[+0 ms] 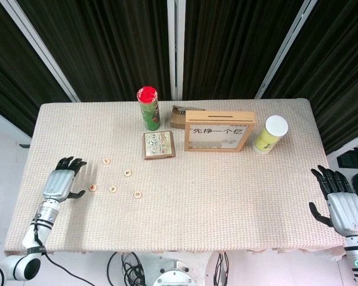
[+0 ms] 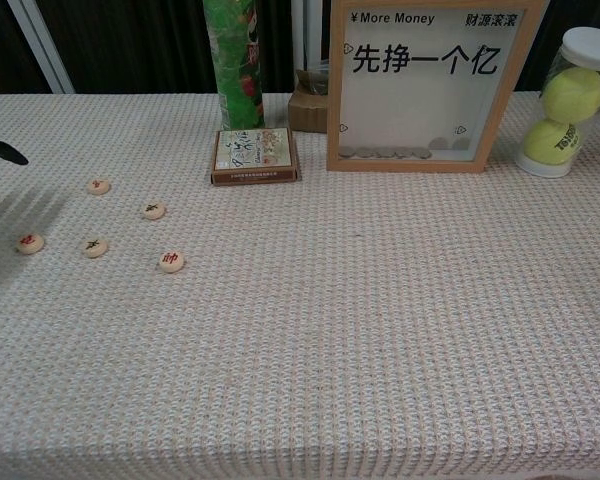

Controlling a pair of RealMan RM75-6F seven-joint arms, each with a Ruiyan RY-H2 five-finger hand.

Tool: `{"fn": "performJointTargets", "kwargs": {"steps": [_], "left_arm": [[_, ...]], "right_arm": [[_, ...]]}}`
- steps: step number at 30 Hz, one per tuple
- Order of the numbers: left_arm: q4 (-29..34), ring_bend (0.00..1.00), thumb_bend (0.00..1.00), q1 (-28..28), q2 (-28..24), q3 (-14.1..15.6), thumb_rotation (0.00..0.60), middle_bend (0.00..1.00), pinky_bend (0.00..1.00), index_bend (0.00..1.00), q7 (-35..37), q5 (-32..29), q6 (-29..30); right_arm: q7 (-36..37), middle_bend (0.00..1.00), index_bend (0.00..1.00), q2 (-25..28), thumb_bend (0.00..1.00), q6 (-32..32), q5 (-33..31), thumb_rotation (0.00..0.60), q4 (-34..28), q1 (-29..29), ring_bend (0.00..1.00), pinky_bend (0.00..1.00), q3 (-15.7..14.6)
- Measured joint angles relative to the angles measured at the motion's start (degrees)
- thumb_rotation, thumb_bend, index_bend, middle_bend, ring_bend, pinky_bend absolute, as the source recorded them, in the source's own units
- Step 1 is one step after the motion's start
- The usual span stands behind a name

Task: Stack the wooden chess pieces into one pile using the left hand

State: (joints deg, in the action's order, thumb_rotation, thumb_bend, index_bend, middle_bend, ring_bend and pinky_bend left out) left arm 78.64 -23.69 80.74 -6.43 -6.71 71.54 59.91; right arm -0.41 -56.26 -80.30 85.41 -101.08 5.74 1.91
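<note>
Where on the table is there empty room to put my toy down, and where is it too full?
The big bare patch is the cloth in front of the wooden frame, running toward the right hand. It is crowded along the back, around the red-lidded can, small box and ball tube. On the left, the chess pieces lie scattered beside the left hand.

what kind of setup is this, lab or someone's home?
Most likely a lab or demo bench, not a home: a cloth-covered table backed by black curtains, staged props such as the coin-bank frame and tennis-ball tube, and cables hanging below the table's front edge.
</note>
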Motion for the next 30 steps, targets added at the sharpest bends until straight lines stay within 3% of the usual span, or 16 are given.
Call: {"fn": "performJointTargets", "kwargs": {"steps": [30], "left_arm": [[-3.62, 0.0, 0.24, -1.21, 3.34, 1.17, 0.6, 0.11, 0.01, 0.41, 4.97, 1.18, -1.72]], "right_arm": [[0.98, 0.0, 0.0, 0.66, 0.34, 1.21, -0.6, 0.6, 0.17, 0.25, 0.0, 0.0, -0.04]]}}
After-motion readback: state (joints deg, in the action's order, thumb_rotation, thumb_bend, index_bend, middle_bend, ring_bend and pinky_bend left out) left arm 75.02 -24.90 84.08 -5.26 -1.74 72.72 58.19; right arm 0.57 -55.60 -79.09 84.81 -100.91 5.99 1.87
